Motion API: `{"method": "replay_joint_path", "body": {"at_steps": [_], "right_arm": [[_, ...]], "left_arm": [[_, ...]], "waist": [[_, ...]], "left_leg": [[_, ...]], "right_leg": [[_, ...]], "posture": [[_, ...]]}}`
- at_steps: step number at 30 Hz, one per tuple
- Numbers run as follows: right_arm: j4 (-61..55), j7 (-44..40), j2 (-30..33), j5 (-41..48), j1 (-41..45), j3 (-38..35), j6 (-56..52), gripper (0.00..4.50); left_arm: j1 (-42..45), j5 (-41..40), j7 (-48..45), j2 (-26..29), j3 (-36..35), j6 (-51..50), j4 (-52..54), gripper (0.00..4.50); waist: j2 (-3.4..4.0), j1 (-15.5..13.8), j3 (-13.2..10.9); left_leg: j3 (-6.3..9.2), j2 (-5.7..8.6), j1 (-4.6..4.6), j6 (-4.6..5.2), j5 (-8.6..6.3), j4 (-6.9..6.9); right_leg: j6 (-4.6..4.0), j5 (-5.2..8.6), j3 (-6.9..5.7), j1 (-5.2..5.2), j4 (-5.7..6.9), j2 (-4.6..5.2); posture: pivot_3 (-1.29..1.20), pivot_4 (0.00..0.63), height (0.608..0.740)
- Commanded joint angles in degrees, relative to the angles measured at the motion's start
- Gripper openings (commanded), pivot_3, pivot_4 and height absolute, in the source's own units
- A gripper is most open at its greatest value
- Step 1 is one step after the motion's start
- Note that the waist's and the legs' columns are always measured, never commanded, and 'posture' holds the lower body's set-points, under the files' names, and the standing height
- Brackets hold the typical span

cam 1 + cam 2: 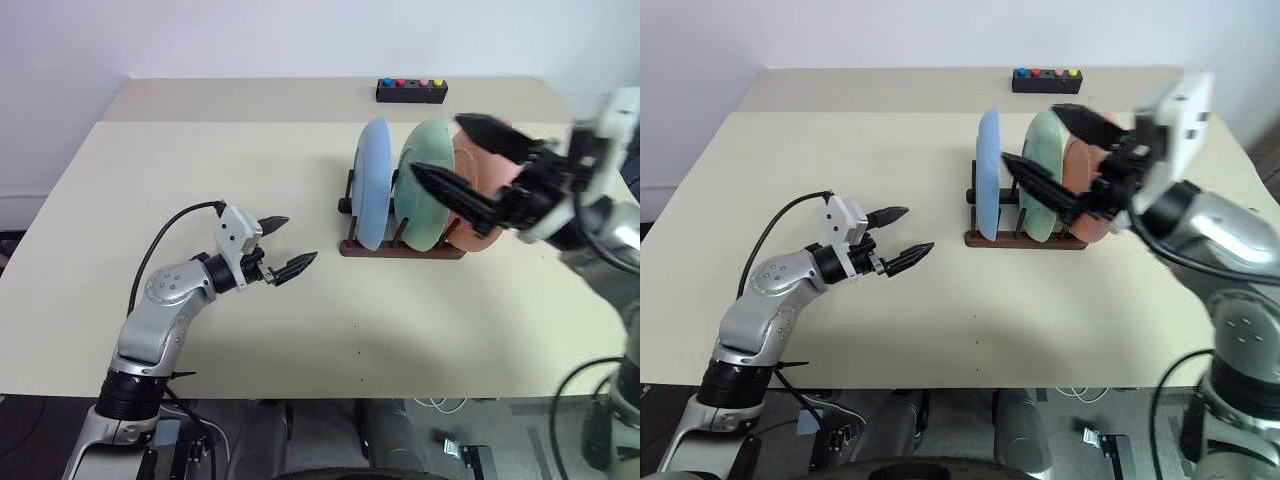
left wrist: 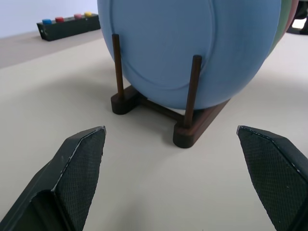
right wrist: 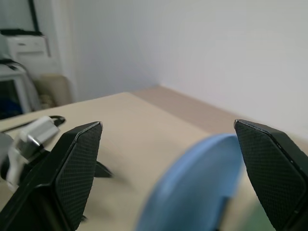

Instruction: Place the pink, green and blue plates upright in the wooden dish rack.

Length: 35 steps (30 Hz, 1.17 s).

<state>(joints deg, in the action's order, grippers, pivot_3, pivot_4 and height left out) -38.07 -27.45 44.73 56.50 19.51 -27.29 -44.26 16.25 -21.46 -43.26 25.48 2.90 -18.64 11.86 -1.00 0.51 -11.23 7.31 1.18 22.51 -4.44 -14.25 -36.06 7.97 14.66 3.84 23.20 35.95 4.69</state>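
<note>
Wooden dish rack (image 1: 400,248), blue plate (image 1: 373,183), green plate (image 1: 428,175), pink plate (image 1: 485,170) upright

A black button box (image 1: 411,91) sits far back on the beige table (image 1: 200,180).

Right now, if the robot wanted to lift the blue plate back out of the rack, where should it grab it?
Probably by the top rim of the blue plate, from above. It stands upright in the wooden dish rack, pegs flanking its lower part and the green plate close behind, so only the upper edge is free.
</note>
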Motion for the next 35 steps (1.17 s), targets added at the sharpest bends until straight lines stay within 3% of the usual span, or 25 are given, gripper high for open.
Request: {"method": "replay_joint_path", "body": {"at_steps": [1,4,5,7,10,16,21,25,35], "right_arm": [[2.3,-6.8,3.8,-4.6,-11.1,-15.8,3.4,4.46],[5.0,-12.4,4.3,-5.7,-19.9,-23.0,5.4,4.46],[5.4,-15.8,2.8,-10.3,-27.2,-23.8,8.3,4.46],[6.2,-19.8,0.1,-17.2,-37.1,-23.6,14.0,4.46],[10.8,-20.6,-3.5,-21.9,-41.4,-19.8,20.4,4.46],[18.7,-20.0,-8.9,-28.8,-40.5,-9.9,29.2,4.46],[22.3,-20.3,-8.1,-29.8,-36.1,-5.4,31.2,4.46],[25.0,-20.9,-7.4,-29.9,-33.6,-3.8,31.8,4.46],[27.6,-21.1,-6.6,-30.7,-30.4,-1.2,32.0,4.46]], "left_arm": [[0.8,1.4,0.3,-0.1,-0.9,2.8,-1.9,4.5],[0.7,1.9,0.2,-0.4,-0.4,3.7,-2.7,4.5],[1.1,2.5,-0.3,-0.3,-0.4,4.8,-4.9,4.5],[1.8,3.6,-1.1,-0.1,-0.3,6.6,-8.1,4.5],[1.7,5.1,-1.4,-0.4,0.7,8.8,-10.4,4.5],[-0.6,6.3,-2.8,0.4,0.5,10.7,-11.7,4.5],[-4.5,6.2,-4.2,4.3,-2.0,10.4,-10.7,4.5],[-7.6,6.6,-4.0,6.6,-2.6,10.2,-8.7,4.5],[-9.4,6.7,-1.8,5.1,-2.6,9.4,-6.9,4.5]], "waist": [[-0.01,-0.3,0.0],[0.02,0.2,0.0],[0.03,0.3,0.0],[-0.06,0.1,0.1],[0.02,0.6,0.0],[0.06,0.7,0.1],[0.07,0.6,0.1],[0.08,0.3,0.1],[0.09,0.4,0.1]], "left_leg": [[0.0,0.0,0.01,0.01,-0.01,0.0],[-0.09,0.0,-0.03,0.05,-0.03,-0.07],[-0.13,-0.01,-0.08,0.05,-0.03,-0.06],[-0.14,-0.03,-0.18,0.05,-0.03,0.01],[-0.24,-0.04,-0.17,0.07,-0.05,-0.06],[-0.54,-0.06,-0.29,0.07,-0.05,-0.07],[-0.53,-0.06,-0.25,0.07,-0.05,-0.04],[-0.52,-0.06,-0.26,0.07,-0.05,-0.05],[-0.5,-0.05,-0.25,0.07,-0.05,-0.07]], "right_leg": [[0.01,0.01,0.0,-0.02,-0.01,0.0],[0.01,0.01,0.05,-0.04,-0.01,0.0],[0.01,0.01,0.08,-0.05,0.01,0.0],[0.02,0.04,0.07,-0.1,0.03,-0.03],[-0.15,0.15,0.15,-0.11,0.01,-0.02],[-0.21,0.13,0.41,-0.1,0.0,0.01],[-0.19,0.13,0.42,-0.04,0.0,0.01],[-0.2,0.14,0.42,-0.04,0.02,0.01],[-0.19,0.13,0.41,-0.06,0.02,0.02]], "posture": [[0.0,0.15,0.74],[0.0,0.15,0.74],[0.0,0.15,0.74],[0.0,0.15,0.74],[0.0,0.15,0.74],[0.0,0.15,0.74],[0.0,0.15,0.74],[0.0,0.15,0.74],[0.0,0.15,0.74]]}}
